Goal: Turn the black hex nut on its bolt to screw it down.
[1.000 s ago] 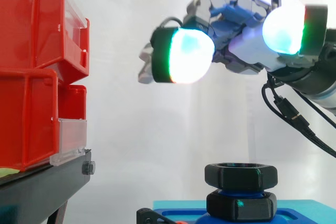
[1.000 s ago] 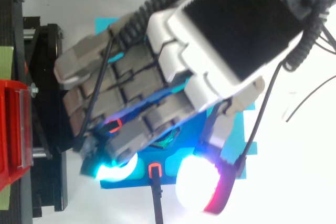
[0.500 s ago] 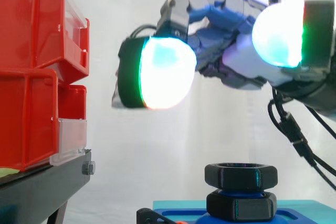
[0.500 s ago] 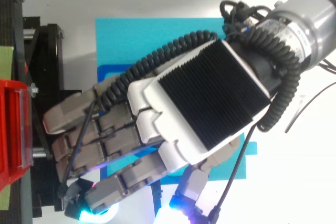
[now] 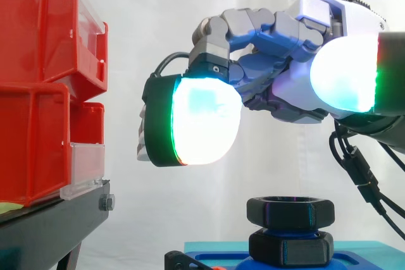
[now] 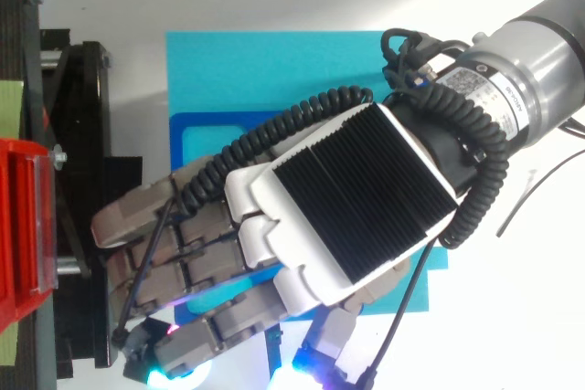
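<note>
Hand: the robot's hand (image 5: pixel 278 86) hangs in the air above the fixture, reaching in from the right in the side view. Its fingers are loosely bent and spread, with nothing between them.

Fingertip pads: one thick pad (image 5: pixel 202 128) faces the side camera, glowing white with a green rim. A second pad (image 5: pixel 345 71) at the right glows white and cyan.

From above: the black ribbed back of the hand (image 6: pixel 347 198) lies over the middle of the fixture, fingers pointing toward the stand at the left. The grey arm (image 6: pixel 530 70) enters from the upper right corner.

Black hex nut: the nut (image 5: pixel 290 212) sits low in the side view, below the hand and well clear of every fingertip. It lies level, between the two glowing pads as that camera sees them.

Lower nut: a second black hex nut (image 5: pixel 290 248) sits directly under the first, the two stacked close with a narrow gap between them.

Blue fixture: the lower nut rests on a dark blue fixture (image 6: pixel 196 134), which lies on a cyan plate (image 6: pixel 274 70).

Black stand: a black stand (image 5: pixel 50 226) fills the lower left of the side view, just beside the plate's left edge in the top view.

Red bins: two red bins (image 5: pixel 38 93) are stacked on the stand, the lower one with a clear plastic front (image 5: pixel 85 169).

Backdrop: a white curtain (image 5: pixel 158 30) hangs behind everything.
</note>
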Robot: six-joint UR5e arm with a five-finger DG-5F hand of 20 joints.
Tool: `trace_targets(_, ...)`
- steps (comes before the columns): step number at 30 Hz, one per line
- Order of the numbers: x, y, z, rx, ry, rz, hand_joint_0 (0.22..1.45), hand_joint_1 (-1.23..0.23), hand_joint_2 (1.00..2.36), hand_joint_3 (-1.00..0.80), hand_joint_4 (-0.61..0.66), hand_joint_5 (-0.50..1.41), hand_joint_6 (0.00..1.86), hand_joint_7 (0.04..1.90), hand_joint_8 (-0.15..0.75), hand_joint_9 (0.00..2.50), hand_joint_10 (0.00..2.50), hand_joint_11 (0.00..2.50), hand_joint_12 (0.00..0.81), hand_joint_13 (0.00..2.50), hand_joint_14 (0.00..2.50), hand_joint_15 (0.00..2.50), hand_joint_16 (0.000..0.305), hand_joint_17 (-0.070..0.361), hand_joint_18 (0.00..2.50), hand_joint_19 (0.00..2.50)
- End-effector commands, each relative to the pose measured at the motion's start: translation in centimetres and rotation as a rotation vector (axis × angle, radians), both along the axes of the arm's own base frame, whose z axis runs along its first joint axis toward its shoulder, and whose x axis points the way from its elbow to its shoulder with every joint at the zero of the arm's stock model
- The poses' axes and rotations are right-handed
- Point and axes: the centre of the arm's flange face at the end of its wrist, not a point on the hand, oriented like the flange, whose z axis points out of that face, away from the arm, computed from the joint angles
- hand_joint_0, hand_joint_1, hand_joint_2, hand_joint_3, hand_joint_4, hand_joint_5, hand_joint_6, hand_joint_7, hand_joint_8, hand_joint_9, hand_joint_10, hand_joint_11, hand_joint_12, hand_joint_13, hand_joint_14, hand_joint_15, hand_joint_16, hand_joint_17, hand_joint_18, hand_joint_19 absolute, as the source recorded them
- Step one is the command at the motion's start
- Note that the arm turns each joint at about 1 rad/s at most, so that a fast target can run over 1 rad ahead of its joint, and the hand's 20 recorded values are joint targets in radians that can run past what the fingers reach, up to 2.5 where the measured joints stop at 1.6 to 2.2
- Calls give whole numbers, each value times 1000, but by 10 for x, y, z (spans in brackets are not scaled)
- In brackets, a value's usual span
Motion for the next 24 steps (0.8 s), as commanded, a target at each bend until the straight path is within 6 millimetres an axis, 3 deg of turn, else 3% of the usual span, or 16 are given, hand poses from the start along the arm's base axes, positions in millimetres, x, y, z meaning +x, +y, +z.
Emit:
trace_targets(1, -1, -3, -1, -3, 5, 1, 505, -352, 1000, -500, 224, -139, 552, 1053, 282, 552, 9, 408, 319, 586, 8, 230, 50, 113, 482, 306)
trace_targets(24, -17, -39, -21, -67, 20, -15, 504, -363, 1000, -500, 202, -149, 538, 1078, 282, 554, 9, 411, 315, 574, 9, 223, 50, 113, 481, 306)
